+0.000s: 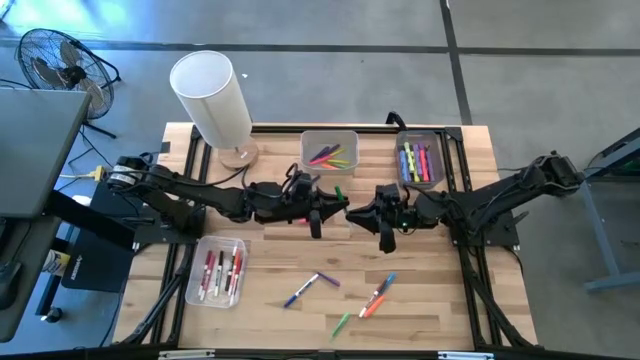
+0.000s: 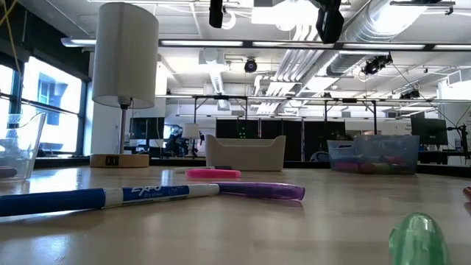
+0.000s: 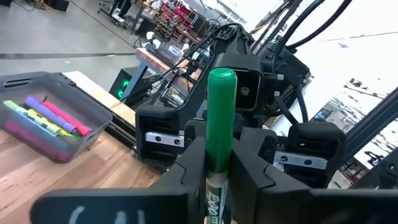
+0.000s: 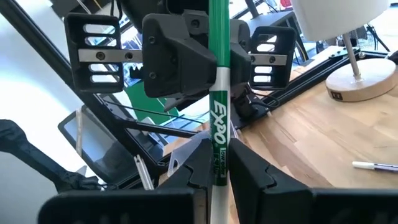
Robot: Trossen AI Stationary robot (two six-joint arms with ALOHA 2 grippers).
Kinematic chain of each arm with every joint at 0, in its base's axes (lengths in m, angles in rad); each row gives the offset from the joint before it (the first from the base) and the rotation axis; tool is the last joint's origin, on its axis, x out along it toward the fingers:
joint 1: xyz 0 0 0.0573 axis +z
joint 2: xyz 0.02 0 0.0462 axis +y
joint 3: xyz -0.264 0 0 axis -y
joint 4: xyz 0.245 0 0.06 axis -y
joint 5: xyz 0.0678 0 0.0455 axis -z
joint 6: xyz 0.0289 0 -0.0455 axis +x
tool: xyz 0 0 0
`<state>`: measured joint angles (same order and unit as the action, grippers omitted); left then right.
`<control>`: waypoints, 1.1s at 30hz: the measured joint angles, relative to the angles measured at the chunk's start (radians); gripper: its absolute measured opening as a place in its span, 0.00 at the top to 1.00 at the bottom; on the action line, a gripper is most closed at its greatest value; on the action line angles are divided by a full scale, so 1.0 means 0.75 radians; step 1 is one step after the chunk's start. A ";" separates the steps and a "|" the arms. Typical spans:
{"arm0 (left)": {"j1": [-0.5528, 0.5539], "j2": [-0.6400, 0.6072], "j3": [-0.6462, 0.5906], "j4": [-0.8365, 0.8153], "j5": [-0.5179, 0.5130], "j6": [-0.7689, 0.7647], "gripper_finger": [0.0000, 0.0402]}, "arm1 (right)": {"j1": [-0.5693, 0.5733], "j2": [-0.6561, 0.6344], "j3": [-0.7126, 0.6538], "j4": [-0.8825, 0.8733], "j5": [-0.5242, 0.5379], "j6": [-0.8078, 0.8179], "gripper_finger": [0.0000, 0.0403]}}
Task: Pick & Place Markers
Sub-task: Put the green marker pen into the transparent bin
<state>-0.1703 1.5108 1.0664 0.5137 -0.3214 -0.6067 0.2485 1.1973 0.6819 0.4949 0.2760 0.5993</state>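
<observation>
Markers are the business here, and the one in play is a green marker (image 3: 221, 124) held up above the middle of the table, between the two arms, which meet nose to nose in front of the centre bin (image 1: 330, 152). From each wrist camera it looks pinched: the left gripper (image 3: 216, 177) has its fingers closed where the barrel meets the green cap, with most of the cap standing free above, and the right gripper (image 4: 217, 180) is closed on the white printed part of the barrel, so both seem to have hold of it at once, like a handover. I'd judge it light, stiff and smooth-sided, apt to swivel or slide if squeezed near an end; the middle of the barrel is the safest place to grip, across its width. The rest lie scattered: loose markers (image 1: 345, 290) on the near side of the wooden table (image 1: 270, 310), some in the left bin (image 1: 218, 270), others in the right bin (image 1: 420, 160). Hard to make out from overhead is the held marker itself, only a green speck between the dark grippers, so I cannot tell which one bears its weight. The low camera shows a blue marker (image 2: 103, 197) and a purple cap up close, but the grippers there are cut off overhead. A white lamp (image 1: 212, 100) stands at the back left.
</observation>
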 joint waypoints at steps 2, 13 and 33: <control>0.000 0.000 0.000 -0.006 0.007 0.001 0.91 | 0.000 0.000 0.000 -0.002 -0.001 -0.007 0.93; 0.000 -0.063 -0.002 -0.245 0.022 -0.019 0.89 | -0.003 -0.017 0.000 0.003 -0.014 -0.065 0.74; -0.757 -0.479 0.000 -2.176 -0.076 -1.695 0.90 | 0.001 -0.035 0.000 -0.133 -0.039 -0.037 0.65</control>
<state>-0.7381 1.1516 1.0663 -1.1184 -0.3783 -1.8782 0.2493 1.1709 0.6819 0.3954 0.2470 0.5716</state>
